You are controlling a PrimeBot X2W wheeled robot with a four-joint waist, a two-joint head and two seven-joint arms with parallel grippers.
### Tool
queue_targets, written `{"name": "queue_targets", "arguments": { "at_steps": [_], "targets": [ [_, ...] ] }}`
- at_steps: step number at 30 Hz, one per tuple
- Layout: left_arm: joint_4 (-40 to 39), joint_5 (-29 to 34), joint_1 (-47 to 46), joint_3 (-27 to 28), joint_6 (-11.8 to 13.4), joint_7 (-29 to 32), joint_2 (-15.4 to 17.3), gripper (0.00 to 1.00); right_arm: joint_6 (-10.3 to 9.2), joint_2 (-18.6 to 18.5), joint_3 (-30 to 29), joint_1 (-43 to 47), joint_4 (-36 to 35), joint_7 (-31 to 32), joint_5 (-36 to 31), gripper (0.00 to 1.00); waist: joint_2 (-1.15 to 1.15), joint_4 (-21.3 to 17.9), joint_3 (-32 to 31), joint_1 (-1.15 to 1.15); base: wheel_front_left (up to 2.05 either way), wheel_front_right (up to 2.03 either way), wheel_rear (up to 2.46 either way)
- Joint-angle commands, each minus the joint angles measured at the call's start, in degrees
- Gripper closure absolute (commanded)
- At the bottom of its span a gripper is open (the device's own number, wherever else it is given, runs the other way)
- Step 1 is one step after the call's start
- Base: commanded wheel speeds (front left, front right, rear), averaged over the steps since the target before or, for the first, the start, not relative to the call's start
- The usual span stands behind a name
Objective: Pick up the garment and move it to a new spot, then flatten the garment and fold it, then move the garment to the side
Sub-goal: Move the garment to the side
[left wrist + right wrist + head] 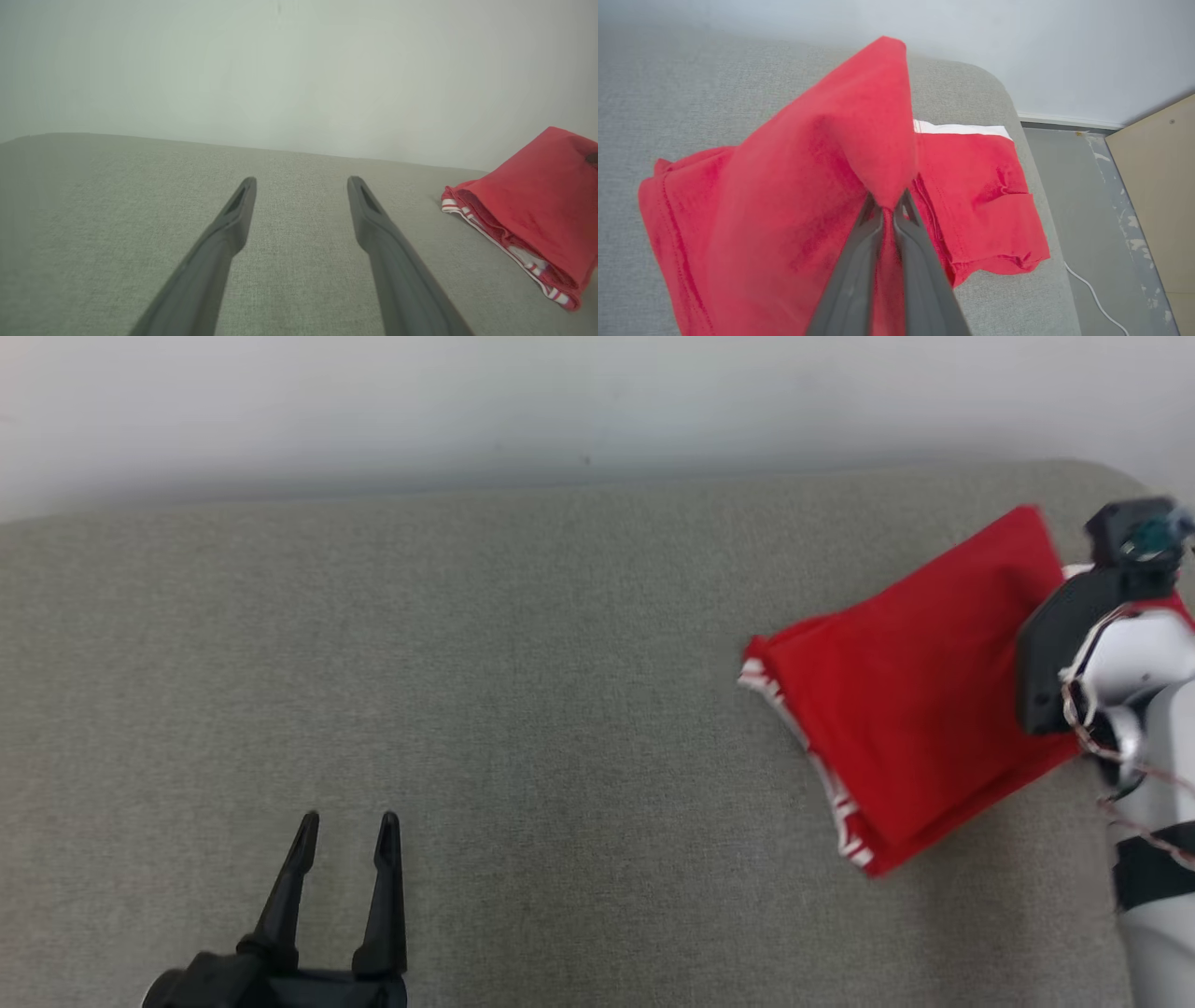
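R pincer [889, 209] clenched on a raised fold of the red garment [915, 709]. Garment's folded, at far right end of the grey upholstered seat [523, 691], striped hem toward the L side. L pincer [347, 829] released, empty, well apart to the left. R arm's nearer, so the side move looks like R's job.

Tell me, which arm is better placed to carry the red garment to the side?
Right, most likely. The right fingers are shut on a raised fold of the red garment; the left fingers stand open over bare grey cushion, well apart from it.
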Motion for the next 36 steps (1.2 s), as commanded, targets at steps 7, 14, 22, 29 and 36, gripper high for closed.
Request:
{"name": "queue_targets", "arguments": {
  "at_steps": [7, 14, 22, 29, 36],
  "targets": [
    [-0.2, 0.7, -3.0, -0.1, -0.1, -0.2, 0.3, 0.0, 0.0, -3.9, -3.0, -5.8, 2.2, -1.1, -1.7, 1.0, -0.01, -3.4, 5.7, -0.01, 0.0, 0.0, 0.0],
    [-0.1, 0.6, -4.3, -1.5, -0.2, -0.2, 1.0, 0.0, 0.0, -8.6, -5.9, -9.1, 4.5, -4.5, -6.1, 1.0, -0.01, -3.5, 7.9, -0.01, 0.0, 0.0, 0.0],
    [0.4, 0.1, -5.2, -2.7, -0.1, -0.2, 2.3, 0.0, 0.0, -13.5, -6.1, -10.1, 10.0, -9.5, -13.5, 1.0, -0.01, -2.7, 9.1, -0.01, 0.0, 0.0, 0.0],
    [0.8, -0.3, -5.5, -3.7, -0.1, -0.2, 3.1, 0.0, 0.0, -13.5, -8.7, -11.1, 14.4, -16.2, -19.4, 0.0, -0.01, -1.9, 9.2, -0.01, 0.0, 0.0, 0.0],
    [1.0, -0.3, -4.9, -3.8, -0.1, -0.2, 3.4, 0.0, 0.0, -10.5, -10.5, -10.8, 15.1, -20.0, -23.3, 0.0, -0.01, -1.8, 8.1, -0.01, 0.0, 0.0, 0.0]
  ]
}}
